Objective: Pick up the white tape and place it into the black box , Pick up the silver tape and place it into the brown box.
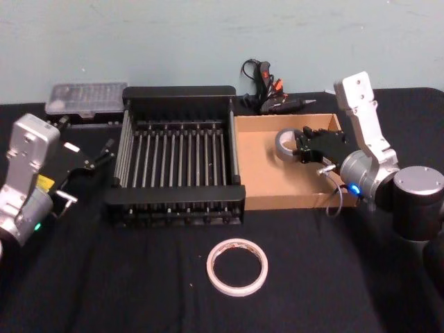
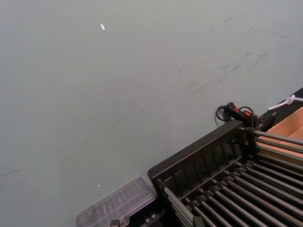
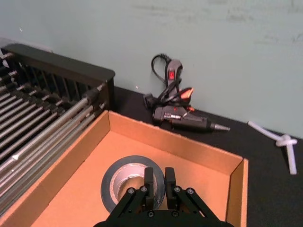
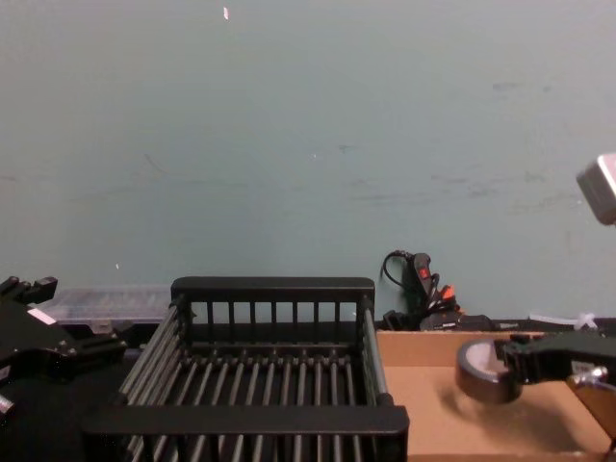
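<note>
Pale green wall backs a black table, where the crate (image 1: 177, 163) sits mid-table with the tray (image 1: 267, 173) touching its right side and the white tape (image 1: 237, 266) lies flat near the front edge, untouched. Over the tray's right half the right gripper (image 3: 160, 185) has its fingers closed through the silver tape (image 3: 124, 176), pinching the roll's wall and holding it tilted just above the floor, so I judge the silver placing is the step in hand and the next move calls for opening to release, then lifting clear. Left gripper (image 1: 97, 158) hangs left of the crate, its fingers apart and holding nothing.
</note>
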Action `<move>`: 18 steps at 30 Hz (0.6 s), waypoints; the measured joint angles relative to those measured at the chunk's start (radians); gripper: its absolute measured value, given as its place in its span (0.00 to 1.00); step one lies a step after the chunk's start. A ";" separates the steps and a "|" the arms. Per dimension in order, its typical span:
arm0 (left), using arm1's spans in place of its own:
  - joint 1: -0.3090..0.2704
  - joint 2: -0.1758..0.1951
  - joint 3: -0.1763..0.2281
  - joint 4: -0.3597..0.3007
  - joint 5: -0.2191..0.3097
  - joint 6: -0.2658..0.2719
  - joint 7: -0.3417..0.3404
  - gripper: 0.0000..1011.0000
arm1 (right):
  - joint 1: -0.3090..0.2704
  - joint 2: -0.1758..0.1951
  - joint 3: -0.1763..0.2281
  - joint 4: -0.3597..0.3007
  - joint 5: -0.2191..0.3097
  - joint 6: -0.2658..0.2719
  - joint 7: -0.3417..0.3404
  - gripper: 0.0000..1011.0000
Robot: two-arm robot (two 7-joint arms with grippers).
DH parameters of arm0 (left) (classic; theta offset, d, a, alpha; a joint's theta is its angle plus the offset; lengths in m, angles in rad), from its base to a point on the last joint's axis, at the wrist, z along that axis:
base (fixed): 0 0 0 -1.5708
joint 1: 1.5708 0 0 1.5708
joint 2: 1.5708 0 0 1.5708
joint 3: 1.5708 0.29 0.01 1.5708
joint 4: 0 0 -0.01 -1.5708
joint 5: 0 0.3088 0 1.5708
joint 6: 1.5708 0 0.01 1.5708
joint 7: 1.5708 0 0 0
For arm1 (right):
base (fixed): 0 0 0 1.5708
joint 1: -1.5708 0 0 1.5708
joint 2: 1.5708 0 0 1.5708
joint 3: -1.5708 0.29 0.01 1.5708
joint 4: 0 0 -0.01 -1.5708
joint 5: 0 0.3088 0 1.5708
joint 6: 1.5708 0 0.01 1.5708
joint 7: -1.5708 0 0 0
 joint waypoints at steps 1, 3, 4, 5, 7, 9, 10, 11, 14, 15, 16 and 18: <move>0.000 0.000 0.000 0.000 0.000 0.000 0.000 0.99 | 0.001 -0.002 0.000 0.005 -0.001 0.002 0.000 0.14; 0.000 0.000 0.000 0.000 0.000 0.000 0.000 0.99 | 0.004 -0.009 0.002 0.017 -0.004 0.006 -0.002 0.14; 0.000 0.000 0.000 0.000 0.000 0.000 0.000 0.99 | 0.005 -0.010 0.002 0.020 -0.004 0.007 -0.002 0.14; 0.000 0.000 0.000 0.000 0.000 0.000 0.000 0.99 | 0.006 -0.012 0.003 0.023 -0.005 0.008 -0.002 0.14; 0.000 0.000 0.000 0.000 0.000 0.000 0.000 0.99 | 0.007 -0.017 0.005 0.030 -0.008 0.011 -0.003 0.14; 0.000 0.000 0.000 0.000 0.000 0.000 0.000 0.99 | 0.008 -0.019 0.006 0.033 -0.011 0.011 -0.004 0.14; 0.000 0.000 0.000 0.000 0.000 0.000 0.000 0.99 | 0.008 -0.019 0.006 0.033 -0.011 0.011 -0.004 0.14; 0.000 0.000 0.000 0.000 0.000 0.000 0.000 0.99 | 0.008 -0.019 0.006 0.033 -0.011 0.011 -0.004 0.14; 0.000 0.000 0.000 0.000 0.000 0.000 0.000 0.99 | 0.008 -0.018 0.007 0.033 -0.011 0.011 -0.004 0.14; 0.000 0.000 0.000 0.000 0.000 0.000 0.000 0.99 | 0.008 -0.018 0.007 0.033 -0.011 0.011 -0.004 0.14; 0.000 0.000 0.000 0.000 0.000 0.000 0.000 0.99 | 0.008 -0.018 0.007 0.033 -0.011 0.011 -0.004 0.14; 0.000 0.000 0.000 0.000 0.000 0.000 0.000 0.99 | 0.008 -0.018 0.007 0.032 -0.011 0.011 -0.004 0.14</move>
